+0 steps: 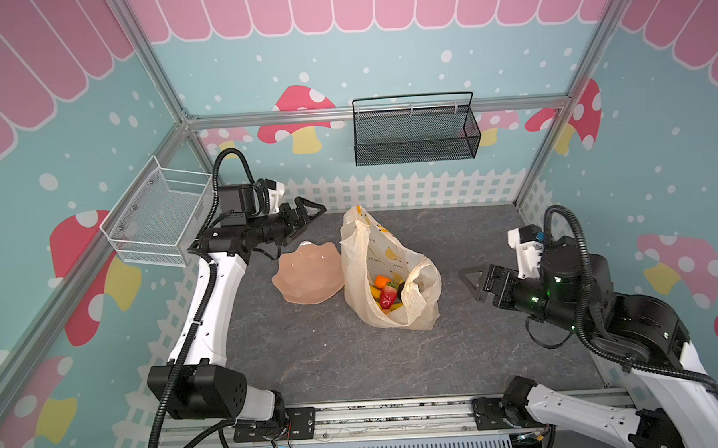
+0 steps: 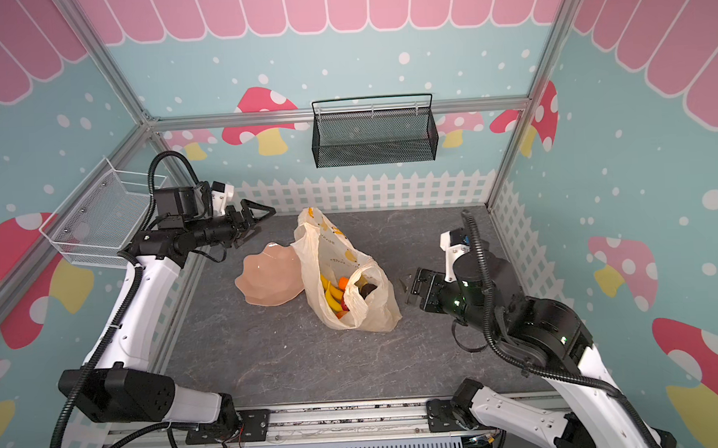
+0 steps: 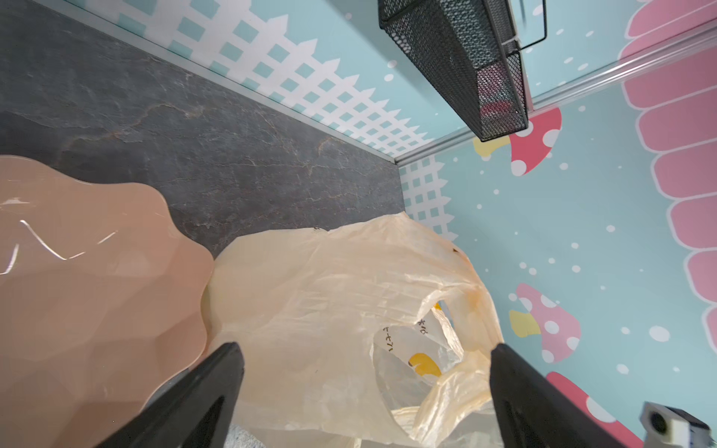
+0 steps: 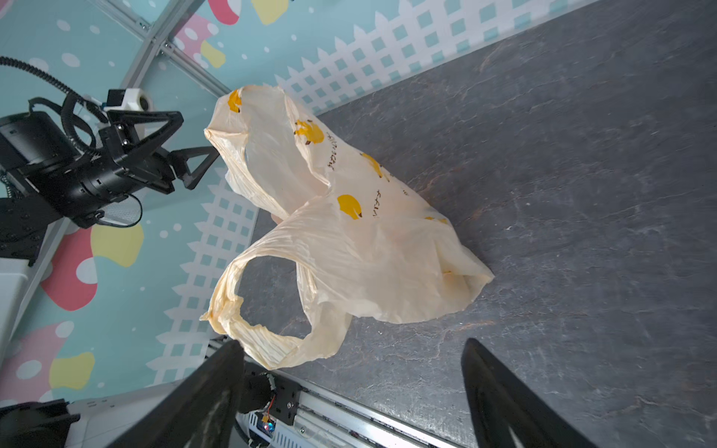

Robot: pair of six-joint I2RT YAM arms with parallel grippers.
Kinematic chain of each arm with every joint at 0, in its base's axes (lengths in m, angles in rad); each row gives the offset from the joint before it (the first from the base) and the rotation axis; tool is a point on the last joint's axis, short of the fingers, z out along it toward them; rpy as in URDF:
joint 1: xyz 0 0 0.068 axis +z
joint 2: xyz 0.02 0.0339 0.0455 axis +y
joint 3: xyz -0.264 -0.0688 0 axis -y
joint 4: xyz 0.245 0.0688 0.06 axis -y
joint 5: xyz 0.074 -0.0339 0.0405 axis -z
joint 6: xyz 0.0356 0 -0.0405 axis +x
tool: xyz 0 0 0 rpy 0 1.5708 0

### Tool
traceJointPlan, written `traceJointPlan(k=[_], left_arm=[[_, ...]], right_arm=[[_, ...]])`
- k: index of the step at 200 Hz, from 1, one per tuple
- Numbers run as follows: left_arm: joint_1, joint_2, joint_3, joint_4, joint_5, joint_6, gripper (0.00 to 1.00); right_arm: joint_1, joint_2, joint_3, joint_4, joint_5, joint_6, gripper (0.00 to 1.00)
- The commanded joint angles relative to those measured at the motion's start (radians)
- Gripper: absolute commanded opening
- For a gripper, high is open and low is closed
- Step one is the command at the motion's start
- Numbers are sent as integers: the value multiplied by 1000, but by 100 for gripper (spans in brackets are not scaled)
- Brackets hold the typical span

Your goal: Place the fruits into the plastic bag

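Note:
The cream plastic bag (image 1: 392, 252) (image 2: 337, 251) stands slumped mid-table with its mouth open upward. Inside lie the fruits (image 1: 387, 295) (image 2: 334, 294): a red strawberry, a round orange and yellow bananas. My left gripper (image 1: 307, 221) (image 2: 257, 221) (image 4: 200, 134) hovers open just left of the bag's far handle, holding nothing; its wrist view shows the bag (image 3: 329, 302) between the spread fingers (image 3: 217, 372). My right gripper (image 1: 472, 280) (image 2: 408, 289) is open to the right of the bag (image 4: 368, 240), whose near handle loop droops clear of the fingers (image 4: 229, 357).
A pink wavy-edged dish (image 1: 305, 273) (image 2: 268, 274) (image 3: 77, 291) lies against the bag's left side, with nothing in it. A black mesh basket (image 1: 416, 135) hangs on the back wall and a white wire basket (image 1: 157, 217) on the left wall. A metal rail (image 1: 399, 414) runs along the front edge.

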Motion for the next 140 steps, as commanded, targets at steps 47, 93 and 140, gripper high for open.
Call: traceJointPlan(k=[47, 93, 140], left_arm=[[39, -21, -7, -29, -133, 138, 100], [43, -60, -123, 56, -285, 237, 100], [156, -176, -370, 247, -441, 257, 100]], right_arm=[[-131, 194, 107, -57, 144, -160, 97], [-640, 317, -37, 215, -282, -436, 97], [-911, 377, -359, 754, -301, -521, 97]])
